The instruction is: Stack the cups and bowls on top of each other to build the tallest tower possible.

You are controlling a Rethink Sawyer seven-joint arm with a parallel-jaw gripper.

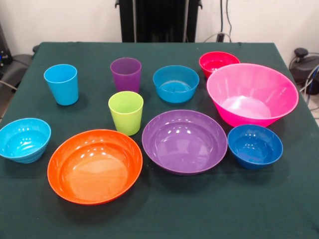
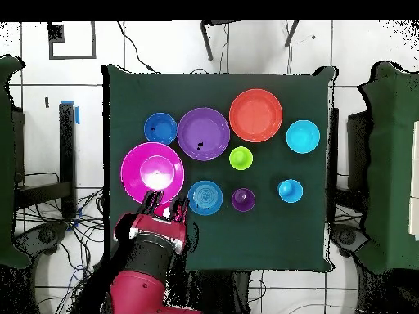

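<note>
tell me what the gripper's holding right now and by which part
Nothing: the gripper is open, high above the table.

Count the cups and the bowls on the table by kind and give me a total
Smooth tapered plastic cups: 3, light blue, purple, lime green.
Small glossy plastic bowls: 4, cyan, blue, dark blue, red.
Wide shallow plastic bowls: 2, orange, purple.
Big deep pink plastic bowl: 1.
Total: 10.
</note>
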